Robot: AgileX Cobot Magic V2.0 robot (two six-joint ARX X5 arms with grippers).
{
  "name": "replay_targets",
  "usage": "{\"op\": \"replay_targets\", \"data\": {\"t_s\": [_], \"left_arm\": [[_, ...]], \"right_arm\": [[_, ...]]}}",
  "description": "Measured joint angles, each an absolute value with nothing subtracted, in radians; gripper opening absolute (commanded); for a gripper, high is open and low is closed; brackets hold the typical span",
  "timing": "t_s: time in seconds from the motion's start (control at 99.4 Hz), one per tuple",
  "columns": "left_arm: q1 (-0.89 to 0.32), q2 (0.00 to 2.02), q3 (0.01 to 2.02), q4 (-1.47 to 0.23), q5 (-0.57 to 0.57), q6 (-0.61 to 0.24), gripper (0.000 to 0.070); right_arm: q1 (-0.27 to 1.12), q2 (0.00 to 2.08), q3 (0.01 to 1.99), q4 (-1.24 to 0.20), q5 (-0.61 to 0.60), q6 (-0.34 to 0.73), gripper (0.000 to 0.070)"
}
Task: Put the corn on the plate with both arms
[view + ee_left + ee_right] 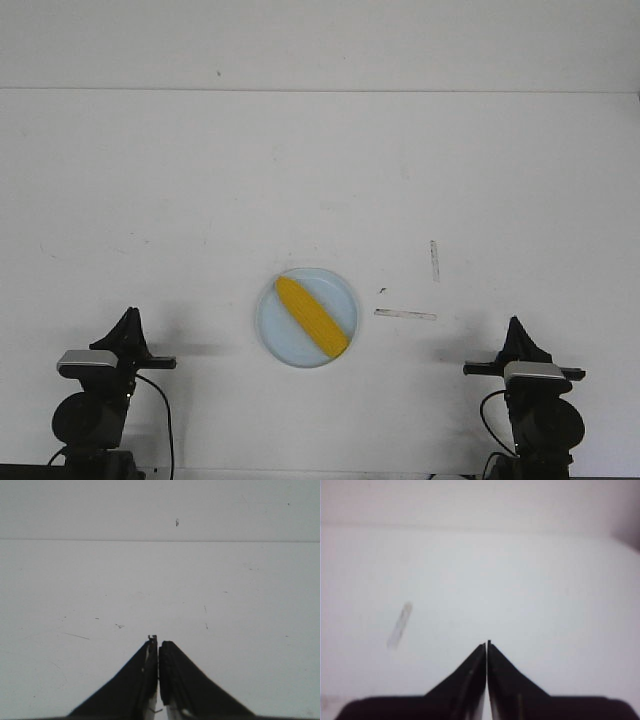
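Observation:
The yellow corn (312,316) lies diagonally on the pale light-blue plate (275,335) near the front middle of the white table. My left gripper (130,318) is shut and empty at the front left, well apart from the plate. It shows in the left wrist view (158,643) over bare table. My right gripper (516,326) is shut and empty at the front right, also apart from the plate. It shows in the right wrist view (487,643). Neither wrist view shows the corn or plate.
Two grey tape-like marks lie on the table right of the plate, one flat (405,314) and one upright (434,260); both show at least partly in the right wrist view (400,625). The table's far edge meets a white wall.

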State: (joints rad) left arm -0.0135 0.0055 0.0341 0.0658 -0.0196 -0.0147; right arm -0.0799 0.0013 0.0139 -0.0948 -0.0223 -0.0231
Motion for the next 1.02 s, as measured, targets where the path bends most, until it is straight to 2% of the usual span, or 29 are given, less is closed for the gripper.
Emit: {"op": "replay_targets", "data": {"t_s": [1.016], "left_arm": [[-0.014, 0.006, 0.034, 0.066, -0.020, -0.015, 0.0000]], "right_arm": [[-0.080, 0.001, 0.014, -0.057, -0.022, -0.023, 0.0013]]}}
